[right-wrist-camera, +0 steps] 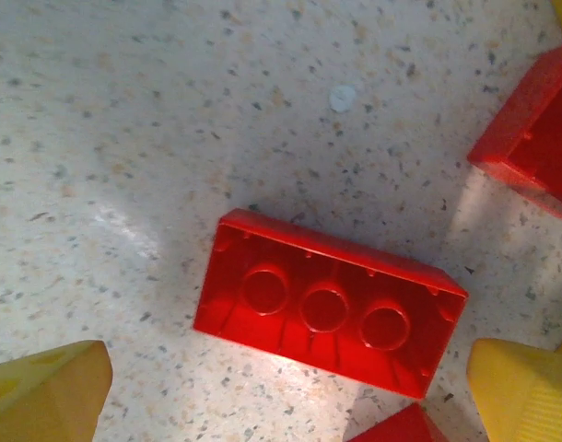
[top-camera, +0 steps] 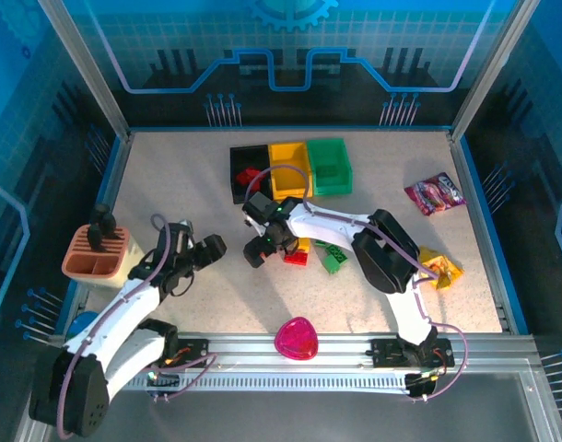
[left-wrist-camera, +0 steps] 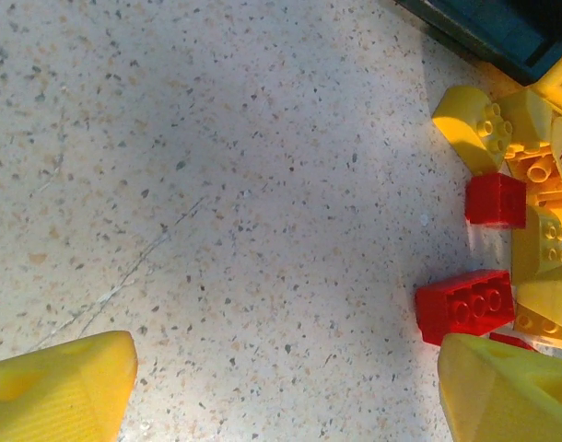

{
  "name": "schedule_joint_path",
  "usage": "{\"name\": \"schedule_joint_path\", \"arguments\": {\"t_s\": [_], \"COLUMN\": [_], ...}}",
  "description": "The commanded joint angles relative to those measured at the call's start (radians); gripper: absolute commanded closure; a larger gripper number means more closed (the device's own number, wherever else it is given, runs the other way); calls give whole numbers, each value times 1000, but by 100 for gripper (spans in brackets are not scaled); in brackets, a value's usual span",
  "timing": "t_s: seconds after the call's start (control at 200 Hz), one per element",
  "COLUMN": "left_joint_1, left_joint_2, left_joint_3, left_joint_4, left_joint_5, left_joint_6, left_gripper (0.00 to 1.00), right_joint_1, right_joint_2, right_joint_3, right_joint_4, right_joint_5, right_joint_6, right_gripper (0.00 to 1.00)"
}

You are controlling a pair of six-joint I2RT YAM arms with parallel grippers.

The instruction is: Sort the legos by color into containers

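Tabletop (top-camera: 170, 184) of pale speckled finish is taken up by two arms reaching in from the near edge. The left arm (top-camera: 124, 313) is bent toward the middle, and the right arm (top-camera: 382, 253) is folded back on itself so that its wrist points left. Three bins are set side by side at the far middle: the black bin (top-camera: 237, 180), the yellow bin (top-camera: 288, 175) and the green bin (top-camera: 329, 166). What seems to be a red piece is seen in the black bin, though it is too small to be sure. A peach slotted holder (top-camera: 95, 256) is placed at the left edge, a pink heart-shaped dish (top-camera: 298, 339) at the near middle, a purple snack packet (top-camera: 435, 193) at the far right and a yellow packet (top-camera: 439, 269) nearer on the right. The legos (top-camera: 313, 253) are heaped loose on the table in front of the bins, red, yellow and green mixed together. The left gripper (left-wrist-camera: 281, 396) is held with jaws apart over bare table, with the heap just beside one of its fingers (left-wrist-camera: 507, 387). The right gripper (right-wrist-camera: 281, 405) is spread wide and nothing is clamped. A red brick (right-wrist-camera: 327, 304) is seen lying upside down on the table between its fingers (right-wrist-camera: 41, 391), touched by neither.
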Motion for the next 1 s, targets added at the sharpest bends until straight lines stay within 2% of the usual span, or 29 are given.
{"name": "schedule_joint_path", "arguments": {"t_s": [0.0,0.12,0.375,0.425,0.57,0.72,0.996], "left_joint_1": [8,8,8,9,8,8,8], "left_joint_2": [-31,-44,-47,-48,-59,-67,-119], "left_joint_3": [-16,-20,-17,-15,-8,6,42], "left_joint_4": [-13,-23,-22,-20,-21,-34,-77], "left_joint_5": [-15,-23,-28,-28,-39,-53,-68], "left_joint_6": [-25,-13,-13,-13,-9,1,20], "left_gripper": [14,14,16,16,17,18,19], "right_joint_1": [8,9,33,37,54,65,83], "right_joint_2": [40,71,103,103,103,98,10], "right_joint_3": [51,75,98,94,81,87,139], "right_joint_4": [-48,-53,-79,-81,-75,-78,-97], "right_joint_5": [35,45,123,131,148,167,230], "right_joint_6": [62,91,144,146,153,154,119], "right_gripper": [0,0,7,11,30,42,45]}}
